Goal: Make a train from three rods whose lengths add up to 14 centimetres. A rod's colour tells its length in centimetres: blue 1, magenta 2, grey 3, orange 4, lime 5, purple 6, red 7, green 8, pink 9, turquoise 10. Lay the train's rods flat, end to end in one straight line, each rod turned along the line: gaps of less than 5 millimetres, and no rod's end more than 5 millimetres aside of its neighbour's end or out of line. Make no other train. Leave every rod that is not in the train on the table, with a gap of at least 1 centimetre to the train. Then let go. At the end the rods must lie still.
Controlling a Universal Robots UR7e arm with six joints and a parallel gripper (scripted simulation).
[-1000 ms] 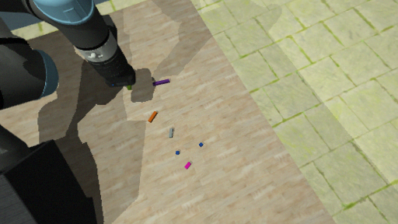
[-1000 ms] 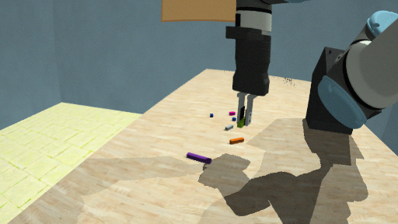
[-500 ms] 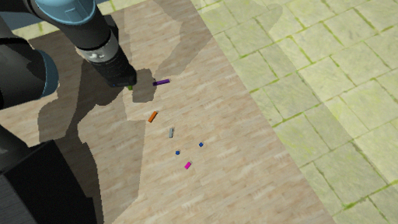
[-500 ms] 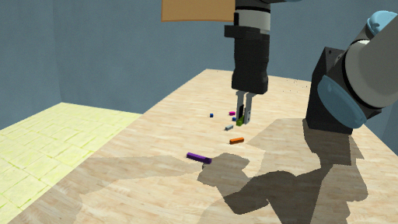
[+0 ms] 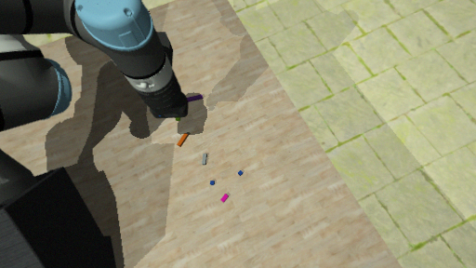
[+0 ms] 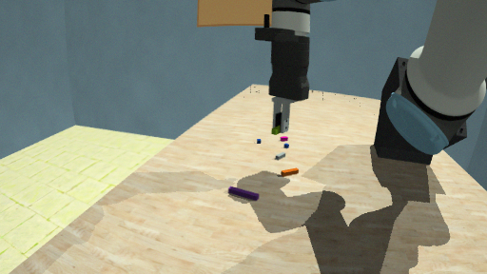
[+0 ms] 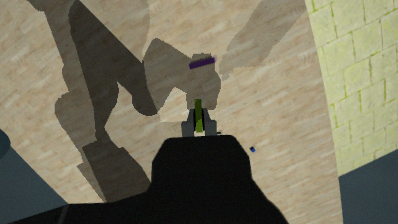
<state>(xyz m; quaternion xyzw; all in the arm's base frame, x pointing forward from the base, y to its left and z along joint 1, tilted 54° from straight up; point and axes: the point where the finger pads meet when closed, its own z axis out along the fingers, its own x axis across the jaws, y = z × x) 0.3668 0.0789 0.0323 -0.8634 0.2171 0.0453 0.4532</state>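
The black two-finger gripper [image 6: 282, 119] is clamped on a short lime-green rod [image 7: 199, 116], held well above the pale wooden table [image 6: 143, 228]; in the wrist view the rod runs lengthwise between the fingers. Its colour reads as lime, though the shade is hard to judge at this size.

Almost beneath the gripper lies the small orange rod [image 5: 182, 139], and just past the gripper's far side the dark purple rod [image 5: 194, 98] rests in shadow. Lime, orange and purple would overshoot the sum, so the partners need choosing with care. Further off sit the small grey rod [image 5: 204, 158], two tiny blue cubes [image 5: 212, 182] and [image 5: 240, 172], and the magenta rod [image 5: 224, 197].

To place well, turn the held rod along the chosen neighbour's axis before descending, lower until it lies flat, butt the ends closely, and release only once it is steady.
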